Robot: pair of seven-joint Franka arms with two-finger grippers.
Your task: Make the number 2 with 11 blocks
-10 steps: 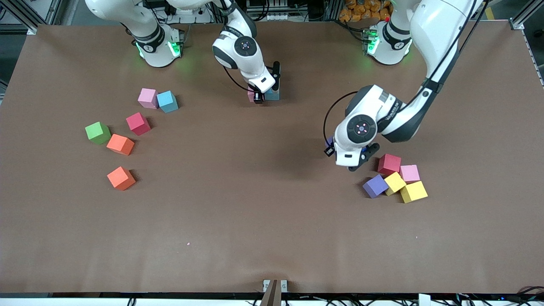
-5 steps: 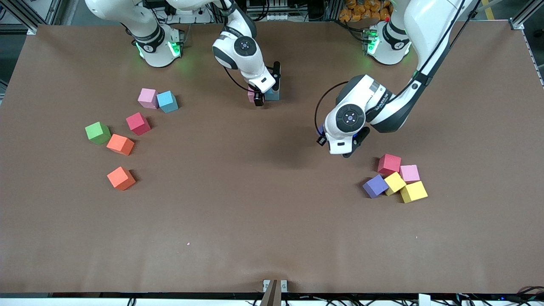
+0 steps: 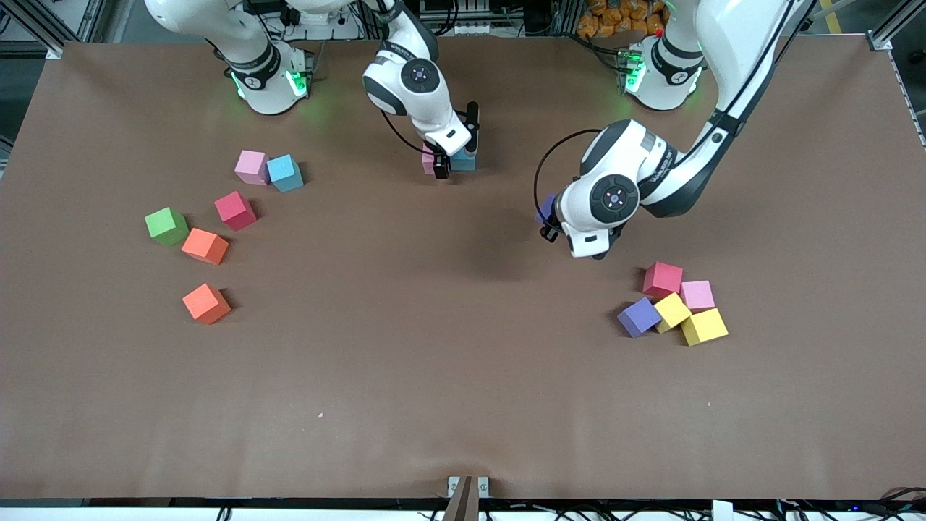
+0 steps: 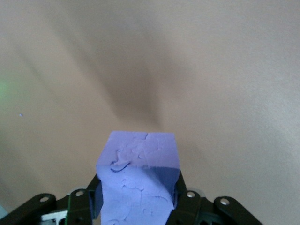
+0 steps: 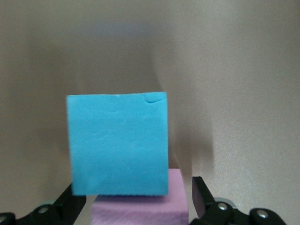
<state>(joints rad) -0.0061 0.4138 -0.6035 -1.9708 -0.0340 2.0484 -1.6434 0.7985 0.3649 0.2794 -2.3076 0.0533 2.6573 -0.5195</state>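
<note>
The left gripper [image 4: 138, 206] grasps a purple block [image 4: 139, 180] by opposite flat faces above bare table; light, squashy foam needs gentle squeezing. The right gripper [image 3: 454, 161] stands released around the blue block [image 5: 117, 143] beside the pink block [image 5: 138, 206].

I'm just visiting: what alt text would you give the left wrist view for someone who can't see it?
A purple foam block fills the lower middle of the picture, clamped in the left gripper and held above the bare brown table. The block casts a soft dark shadow on the table.

Loose coloured blocks [image 3: 206, 245] lie on the brown table [image 3: 434, 347].
</note>
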